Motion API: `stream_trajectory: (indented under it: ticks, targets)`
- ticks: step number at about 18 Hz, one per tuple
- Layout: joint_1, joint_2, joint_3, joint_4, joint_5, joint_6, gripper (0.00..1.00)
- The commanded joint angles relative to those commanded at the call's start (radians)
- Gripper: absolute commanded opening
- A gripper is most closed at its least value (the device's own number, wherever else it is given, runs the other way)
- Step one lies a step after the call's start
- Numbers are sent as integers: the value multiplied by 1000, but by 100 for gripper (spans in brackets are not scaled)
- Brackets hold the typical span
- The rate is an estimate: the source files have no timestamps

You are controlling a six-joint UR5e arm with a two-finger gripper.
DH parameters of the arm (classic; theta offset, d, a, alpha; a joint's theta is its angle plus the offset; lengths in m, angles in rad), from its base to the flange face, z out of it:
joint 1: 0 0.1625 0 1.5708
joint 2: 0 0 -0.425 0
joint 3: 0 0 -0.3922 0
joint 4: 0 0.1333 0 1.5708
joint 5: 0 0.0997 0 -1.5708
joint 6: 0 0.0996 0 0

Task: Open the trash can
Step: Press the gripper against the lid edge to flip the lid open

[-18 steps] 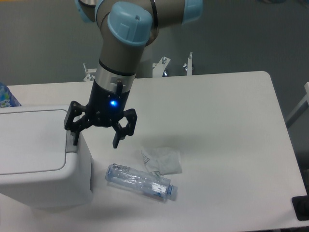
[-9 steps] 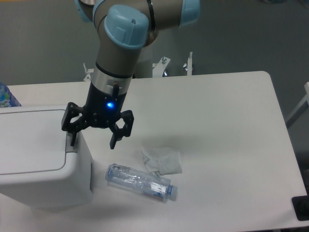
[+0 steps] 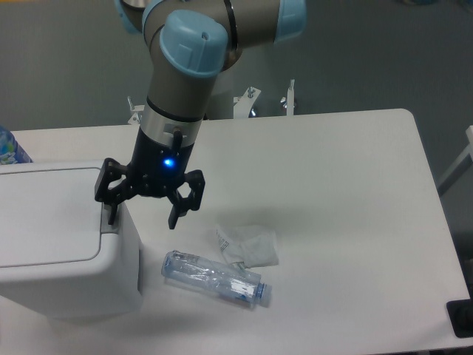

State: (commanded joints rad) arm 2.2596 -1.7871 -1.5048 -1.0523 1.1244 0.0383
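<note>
Trash can (image 3: pixel 66 244) at table's (image 3: pixel 347 222) left edge, lid flat and down, grey push tab on its right rim; partly cut off by the frame, so its long axis can't be judged. End effector (image 3: pixel 143 216) unchanged from half a second ago, after a small shift left before that. Fingers spread apart, holding nothing: left one at the tab, contact uncertain, right one hanging beside the can. Crushed clear bottle (image 3: pixel 216 277) lies right of the can, crumpled white wrapper (image 3: pixel 250 245) just behind it.
</note>
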Motion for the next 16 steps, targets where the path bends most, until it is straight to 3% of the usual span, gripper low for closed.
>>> stream_trajectory:
  ticks: [16]
  targets:
    - [0, -3, -2, 2, 18, 6, 100]
